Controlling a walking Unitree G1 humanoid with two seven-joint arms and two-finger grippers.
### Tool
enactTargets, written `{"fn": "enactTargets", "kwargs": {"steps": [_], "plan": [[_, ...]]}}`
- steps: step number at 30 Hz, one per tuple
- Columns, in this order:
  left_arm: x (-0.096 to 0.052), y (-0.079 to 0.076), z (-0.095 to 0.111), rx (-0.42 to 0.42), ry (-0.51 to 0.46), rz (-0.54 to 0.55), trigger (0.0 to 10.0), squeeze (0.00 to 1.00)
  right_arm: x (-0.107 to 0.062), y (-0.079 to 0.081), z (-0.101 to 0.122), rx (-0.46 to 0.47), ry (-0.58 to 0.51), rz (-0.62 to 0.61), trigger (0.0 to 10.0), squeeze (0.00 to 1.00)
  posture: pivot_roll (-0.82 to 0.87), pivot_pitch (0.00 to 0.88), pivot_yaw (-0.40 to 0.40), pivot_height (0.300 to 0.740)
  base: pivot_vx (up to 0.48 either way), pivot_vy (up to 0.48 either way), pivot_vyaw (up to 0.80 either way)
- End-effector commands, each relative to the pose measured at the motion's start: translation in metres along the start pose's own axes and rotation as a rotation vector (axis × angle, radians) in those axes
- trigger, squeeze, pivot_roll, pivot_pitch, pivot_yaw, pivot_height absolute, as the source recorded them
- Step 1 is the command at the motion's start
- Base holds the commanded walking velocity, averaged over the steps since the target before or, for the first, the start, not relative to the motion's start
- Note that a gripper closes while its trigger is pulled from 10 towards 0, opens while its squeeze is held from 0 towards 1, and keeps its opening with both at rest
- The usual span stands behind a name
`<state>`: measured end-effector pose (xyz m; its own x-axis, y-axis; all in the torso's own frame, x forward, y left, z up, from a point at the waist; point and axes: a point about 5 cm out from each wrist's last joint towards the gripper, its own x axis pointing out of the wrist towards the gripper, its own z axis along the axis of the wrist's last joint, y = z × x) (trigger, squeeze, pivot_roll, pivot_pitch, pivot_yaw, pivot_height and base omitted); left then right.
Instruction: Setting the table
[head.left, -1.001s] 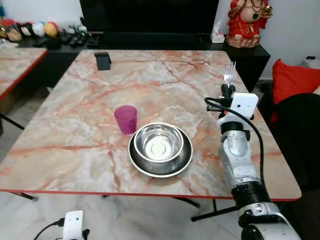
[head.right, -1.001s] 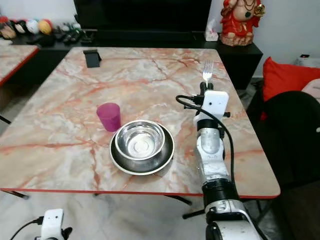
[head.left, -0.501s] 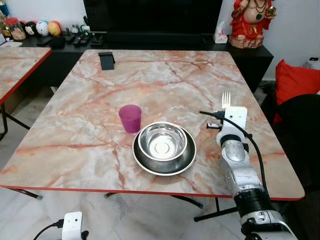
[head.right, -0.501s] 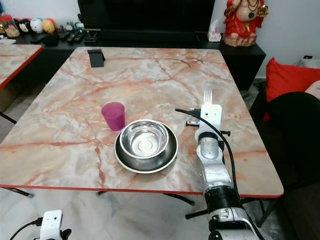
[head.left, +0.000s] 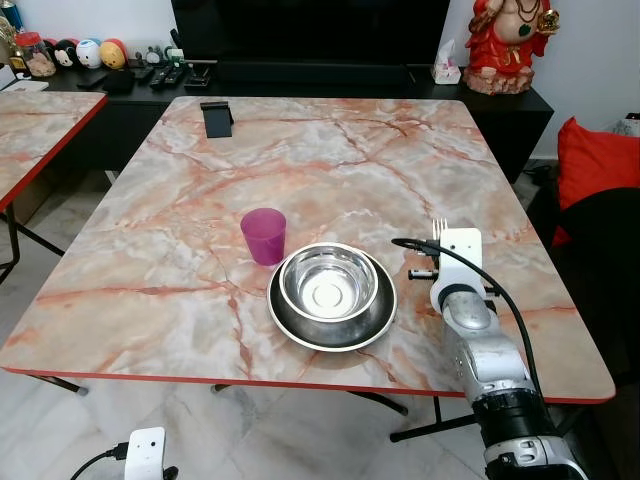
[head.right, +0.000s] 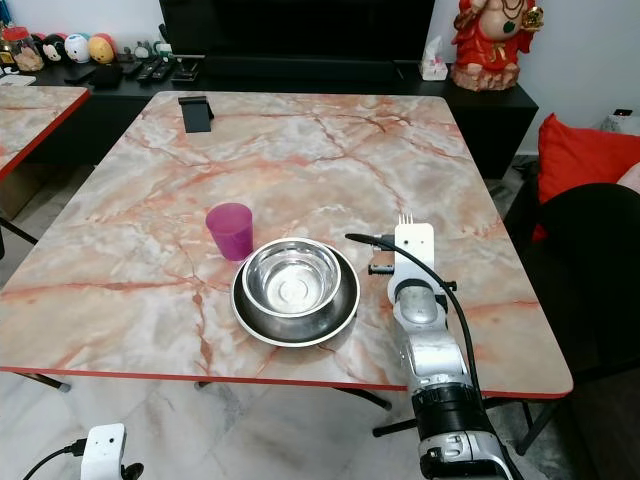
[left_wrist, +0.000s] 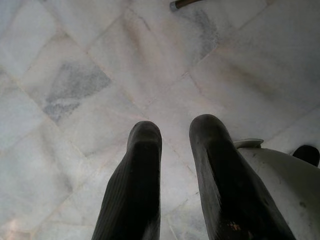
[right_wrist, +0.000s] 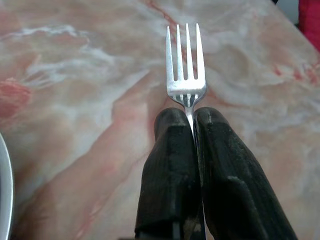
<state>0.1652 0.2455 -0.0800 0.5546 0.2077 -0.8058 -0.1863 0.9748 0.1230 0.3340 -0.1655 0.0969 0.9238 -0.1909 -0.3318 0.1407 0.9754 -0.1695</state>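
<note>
Down at the near edge, the left gripper (left_wrist: 170, 170) is seen hanging idle over the pale floor tiles, its two fingers slightly parted and nothing held between them. Up on the marble table (head.left: 180, 170), the right gripper (right_wrist: 192, 125) is clenched tight on the neck of a fork (right_wrist: 185, 65), the tines pointing away from the robot, low above the surface just to the right of the steel bowl (head.left: 327, 283). That bowl is nested in a dark plate (head.left: 285, 325), and a purple cup (head.left: 264, 236) is stood at its far left. Farther off, a small black stand (head.left: 216, 118) is parked near the far edge, and a red figurine (head.left: 512, 45) is perched on the dark cabinet beyond. For a tidy place setting, the fork is best lowered flat and parallel to the table's right edge, kept clear of the plate rim, and the grip let go only once the handle is resting on the marble, so that no bounce or skid follows. Against a second ago, the fork has been brought well down and nearer to the robot: it was held high with tines over the far right of the table, and now it is almost at tabletop level beside the plate.
</note>
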Motion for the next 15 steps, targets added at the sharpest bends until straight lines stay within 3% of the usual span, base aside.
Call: {"fn": "enactTargets", "kwargs": {"steps": [1, 6, 15], "plan": [[-0.001, -0.001, -0.005, 0.002, 0.023, -0.009, 10.0, 0.00, -0.001, 0.002, -0.003, 0.020, 0.023, 0.008, 10.0, 0.00, 0.02, 0.002, -0.018, 0.740, 0.000, 0.000, 0.00], [-0.001, 0.000, -0.004, 0.003, 0.022, -0.003, 10.0, 0.00, -0.002, 0.004, -0.007, 0.075, 0.052, 0.025, 10.0, 0.00, 0.02, 0.010, -0.016, 0.740, 0.000, 0.000, 0.00], [0.000, 0.002, -0.004, 0.002, 0.020, 0.000, 10.0, 0.00, -0.001, 0.010, -0.014, 0.048, 0.070, 0.062, 10.0, 0.00, 0.02, 0.015, -0.015, 0.740, 0.000, 0.000, 0.00]]}}
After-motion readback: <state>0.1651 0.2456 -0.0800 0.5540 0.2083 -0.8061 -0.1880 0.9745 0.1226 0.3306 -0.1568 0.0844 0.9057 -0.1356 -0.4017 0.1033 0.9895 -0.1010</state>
